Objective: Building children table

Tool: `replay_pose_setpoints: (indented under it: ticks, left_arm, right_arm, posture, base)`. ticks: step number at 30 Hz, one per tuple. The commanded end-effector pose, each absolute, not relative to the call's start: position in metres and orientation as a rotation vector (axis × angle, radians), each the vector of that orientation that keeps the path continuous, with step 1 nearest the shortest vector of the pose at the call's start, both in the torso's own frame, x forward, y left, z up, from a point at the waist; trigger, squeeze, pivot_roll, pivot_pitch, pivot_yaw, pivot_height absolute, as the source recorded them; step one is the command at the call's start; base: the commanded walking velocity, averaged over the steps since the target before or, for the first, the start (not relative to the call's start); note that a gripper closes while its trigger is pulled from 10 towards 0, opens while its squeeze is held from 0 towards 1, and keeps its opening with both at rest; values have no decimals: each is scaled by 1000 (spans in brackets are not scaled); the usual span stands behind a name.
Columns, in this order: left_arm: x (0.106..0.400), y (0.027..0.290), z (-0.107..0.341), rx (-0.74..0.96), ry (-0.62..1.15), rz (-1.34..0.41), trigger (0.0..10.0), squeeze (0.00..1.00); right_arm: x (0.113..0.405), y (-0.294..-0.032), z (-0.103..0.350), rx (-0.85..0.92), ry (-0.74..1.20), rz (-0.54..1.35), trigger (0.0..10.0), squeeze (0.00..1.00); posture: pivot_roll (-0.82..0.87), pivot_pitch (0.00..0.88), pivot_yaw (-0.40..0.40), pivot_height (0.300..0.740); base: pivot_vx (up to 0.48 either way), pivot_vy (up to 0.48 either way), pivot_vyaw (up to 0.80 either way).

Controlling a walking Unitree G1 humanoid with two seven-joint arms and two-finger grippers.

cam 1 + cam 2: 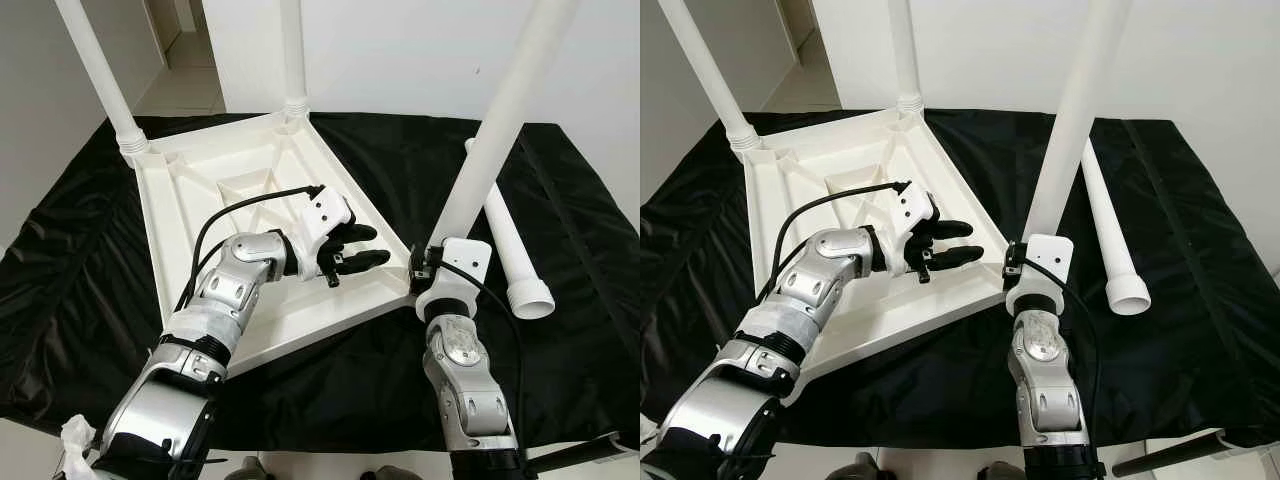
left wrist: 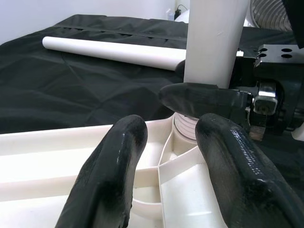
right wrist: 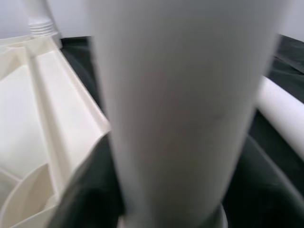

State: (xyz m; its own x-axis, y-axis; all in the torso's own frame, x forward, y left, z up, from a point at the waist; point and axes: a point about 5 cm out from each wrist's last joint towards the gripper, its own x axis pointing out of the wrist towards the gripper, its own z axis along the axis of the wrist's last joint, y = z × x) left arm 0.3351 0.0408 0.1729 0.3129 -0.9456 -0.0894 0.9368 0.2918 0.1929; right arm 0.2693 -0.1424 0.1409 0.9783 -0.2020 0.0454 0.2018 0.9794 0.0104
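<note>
A white plastic tabletop lies upside down on a black cloth. Two white legs stand upright in its far corners. A third leg stands in the near right corner socket, and my right gripper is shut around its base. That leg looms close in the right wrist view. My left gripper hovers open over the tabletop, its fingers pointing at that same corner. A loose fourth leg lies on the cloth to the right.
The black cloth covers the table under the tabletop, with bare pale floor beyond its edges. A white wall runs along the back. A dark bar lies at the near right edge, and a crumpled white scrap at the near left.
</note>
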Motion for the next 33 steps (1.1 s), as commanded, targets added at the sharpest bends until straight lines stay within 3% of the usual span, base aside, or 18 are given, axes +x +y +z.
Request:
replay_pose_setpoints:
  ticks: [1,6,7,21,28,29,31,32,33]
  left_arm:
    - [344,50,170,206,-56,-1066,10000,0]
    - [342,50,171,211,-76,-1065,10000,0]
    - [338,49,172,218,-104,-1081,10000,0]
    - [335,54,174,254,-132,-1156,10000,0]
    - [326,61,169,242,-118,-1239,10000,0]
    - [324,61,168,240,-118,-1251,10000,0]
    - [323,62,168,241,-119,-1256,10000,0]
    - [322,61,168,244,-121,-1261,10000,0]
    - [322,61,168,244,-121,-1261,10000,0]
  right_arm:
    - [267,-146,137,30,-16,-260,10000,1000]
    - [264,-146,139,33,-29,-247,10000,1000]
    - [263,-146,141,-1,-34,-102,10000,0]
    - [277,-175,151,-190,-37,245,10000,0]
    - [286,-169,139,-193,15,395,10000,0]
    - [287,-167,137,-195,20,420,9098,0]
    - [287,-166,136,-196,23,432,9098,0]
    - [287,-165,134,-195,26,456,118,0]
    - [287,-165,134,-195,26,456,118,0]
  posture:
    - [-83,0,48,740]
    - [-86,0,47,740]
    - [-86,0,44,740]
    - [-82,0,38,740]
    - [-76,0,36,740]
    - [-70,0,33,740]
    - [-70,0,33,740]
    - [-64,0,30,740]
    - [-64,0,30,740]
  base:
    - [0,0,0]
    - [0,0,0]
    - [0,0,0]
    - [0,0,0]
    - [0,0,0]
    - [0,0,0]
    - [0,0,0]
    - [0,0,0]
    - [0,0,0]
